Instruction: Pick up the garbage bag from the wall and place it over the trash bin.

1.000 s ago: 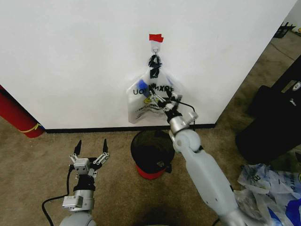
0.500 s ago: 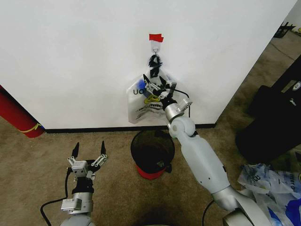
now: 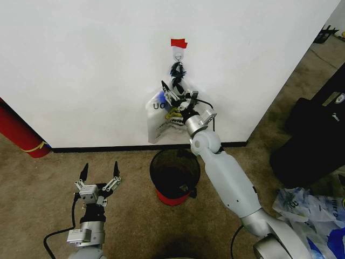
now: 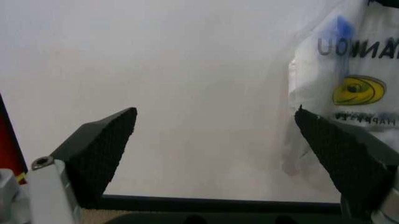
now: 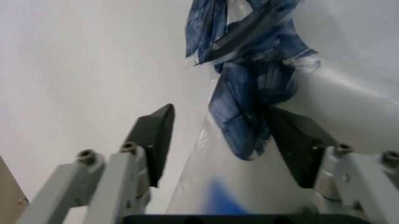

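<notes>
Head view: garbage bag hanging on the wall from the hook, trash bin on the floor right below. Right gripper up at the knotted handles, jaws half open and closing. Left gripper low beside the bin, idle, wide open.

Left wrist view: bare wall, bag off at the edge.

Right wrist view: dark blue handles between the open fingers. Risk, likely: thin film tearing if pulled outward rather than lifted off.
</notes>
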Controlling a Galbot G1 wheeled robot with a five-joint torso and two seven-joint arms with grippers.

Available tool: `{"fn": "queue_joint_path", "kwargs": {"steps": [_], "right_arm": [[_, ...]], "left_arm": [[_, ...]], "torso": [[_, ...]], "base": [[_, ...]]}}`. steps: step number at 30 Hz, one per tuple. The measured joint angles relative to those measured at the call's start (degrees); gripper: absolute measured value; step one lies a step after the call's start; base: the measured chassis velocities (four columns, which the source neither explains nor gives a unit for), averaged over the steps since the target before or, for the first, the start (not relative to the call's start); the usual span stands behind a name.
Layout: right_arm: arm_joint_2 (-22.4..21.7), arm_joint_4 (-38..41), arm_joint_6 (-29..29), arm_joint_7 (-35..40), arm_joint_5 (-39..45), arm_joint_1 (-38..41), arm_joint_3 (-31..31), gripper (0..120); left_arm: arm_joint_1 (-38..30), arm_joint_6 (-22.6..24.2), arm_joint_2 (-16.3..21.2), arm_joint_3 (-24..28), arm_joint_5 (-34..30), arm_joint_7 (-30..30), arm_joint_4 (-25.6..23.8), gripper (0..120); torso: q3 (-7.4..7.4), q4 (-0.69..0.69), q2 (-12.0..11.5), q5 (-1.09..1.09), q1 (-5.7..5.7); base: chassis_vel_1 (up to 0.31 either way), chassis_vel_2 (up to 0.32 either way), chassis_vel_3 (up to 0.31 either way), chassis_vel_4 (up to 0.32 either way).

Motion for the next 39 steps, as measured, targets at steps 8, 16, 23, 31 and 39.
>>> {"fn": "queue_joint_path", "kwargs": {"steps": [8, 16, 23, 31, 39], "right_arm": [[-0.09, 1.43, -0.07, 0.65, -1.68, -1.11, 1.32, 24], [-1.08, 3.12, -0.39, 0.61, -2.37, -2.3, 1.82, 0], [-1.56, 3.85, -0.55, 0.73, -2.5, -2.82, 2.21, 0], [-2.11, 6.26, -1.19, 2.14, -2.98, -4.15, 2.48, 0], [-2.54, 9.49, -1.52, 2.27, -6.63, -7.14, 2.72, 5]], "left_arm": [[0.62, -0.34, -0.01, 0.38, 0.0, 0.33, -0.21, 100], [0.55, -0.47, -0.29, 0.84, 0.03, 0.45, -0.13, 100], [0.75, -0.47, -0.47, 1.23, 0.25, 0.59, -0.26, 100], [0.94, -0.44, -0.41, 1.2, 0.26, 0.67, -0.68, 100], [1.28, -0.51, -0.32, 1.21, 0.25, 0.71, -0.86, 100]], "torso": [[0.0, 0.0, 0.0, 0.01, 0.0], [0.0, 0.0, 0.0, 0.01, 0.0], [0.0, 0.0, 0.0, 0.0, 0.0], [0.0, 0.0, 0.0, 0.0, 0.0], [0.0, 0.0, 0.01, 0.01, 0.0]], "base": [[0.0, 0.0, 0.0, 0.0], [0.0, 0.0, 0.0, 0.0], [0.0, 0.0, 0.0, 0.0], [0.0, 0.0, 0.0, 0.0], [0.0, 0.0, 0.0, 0.0]]}}
